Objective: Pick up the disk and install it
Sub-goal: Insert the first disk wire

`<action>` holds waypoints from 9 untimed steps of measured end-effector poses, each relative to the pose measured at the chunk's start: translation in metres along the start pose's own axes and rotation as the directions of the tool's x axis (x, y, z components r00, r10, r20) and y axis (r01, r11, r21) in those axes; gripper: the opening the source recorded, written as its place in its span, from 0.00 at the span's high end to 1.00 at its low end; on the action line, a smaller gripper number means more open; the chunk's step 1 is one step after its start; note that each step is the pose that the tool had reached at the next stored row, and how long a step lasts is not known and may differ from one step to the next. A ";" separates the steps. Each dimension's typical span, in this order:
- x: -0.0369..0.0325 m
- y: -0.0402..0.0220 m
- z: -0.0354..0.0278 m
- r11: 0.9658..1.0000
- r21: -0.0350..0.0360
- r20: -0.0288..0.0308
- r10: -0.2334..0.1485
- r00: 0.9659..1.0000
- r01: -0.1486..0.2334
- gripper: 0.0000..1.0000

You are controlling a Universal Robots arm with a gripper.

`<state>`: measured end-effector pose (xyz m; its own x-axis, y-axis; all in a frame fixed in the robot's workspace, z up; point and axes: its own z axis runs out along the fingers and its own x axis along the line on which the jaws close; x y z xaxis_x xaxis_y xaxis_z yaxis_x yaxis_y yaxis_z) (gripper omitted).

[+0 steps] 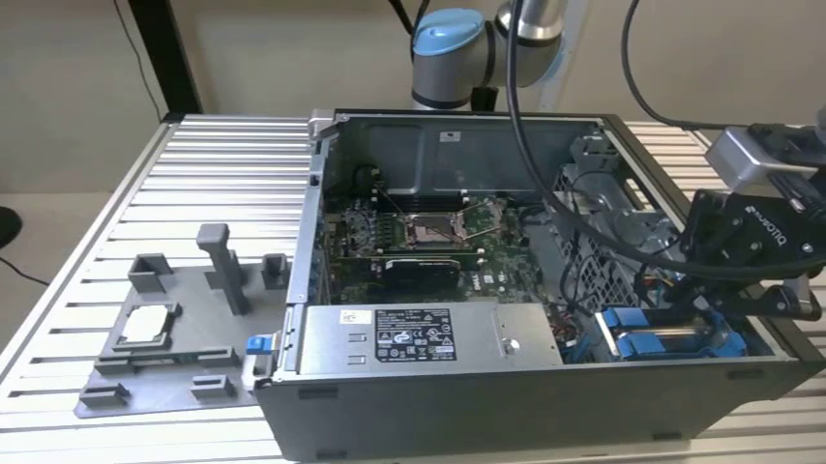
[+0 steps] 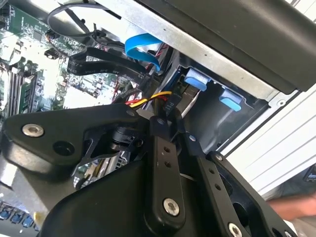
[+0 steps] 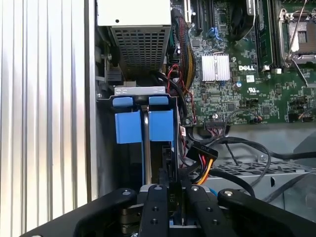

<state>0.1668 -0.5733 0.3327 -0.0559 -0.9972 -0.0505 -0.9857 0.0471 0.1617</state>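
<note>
**Disk carriers in the drive bay, gripper low above them**

An open computer case (image 1: pixel 543 387) lies on its side on a slatted aluminium table (image 1: pixel 220 174), with the Universal Robots arm (image 1: pixel 455 53) rising behind it. Inside the case, the green motherboard (image 1: pixel 427 242) with its bare CPU socket (image 1: pixel 432 228) fills the middle, and the long grey power supply (image 1: pixel 427 336) with a black-and-white label runs along the near wall. On the table at the exterior view's left, a grey fixture plate (image 1: pixel 174 333) carries a small square silver chip (image 1: pixel 145 321).

The gripper (image 1: pixel 742 290) hangs over the case's corner at the exterior view's right, just above the drive bay (image 3: pixel 140 96). There, two blue carrier fronts (image 3: pixel 145 126) stand side by side, with a thin silver edge between them; whether that is the disk (image 3: pixel 146 148) itself I cannot tell for certain, but it sits in the bay, between the blue rails.

In the first wrist view the black fingers (image 3: pixel 155 212) stand close together, at a black cable connector beside that silver edge. Whether they grip it cannot be told. A bundle of black, red and yellow cables (image 3: pixel 202 160) lies just beside the bay.
</note>
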 end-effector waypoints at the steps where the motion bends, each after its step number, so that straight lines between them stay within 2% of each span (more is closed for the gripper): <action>1: 0.0000 -0.0001 0.0008 1.000 0.000 0.000 0.000 1.000 0.000 1.00; 9: 0.0001 -0.0006 0.0036 1.000 -0.001 0.000 0.000 1.000 0.000 1.00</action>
<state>0.1669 -0.5733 0.3291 -0.0557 -0.9972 -0.0503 -0.9856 0.0468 0.1622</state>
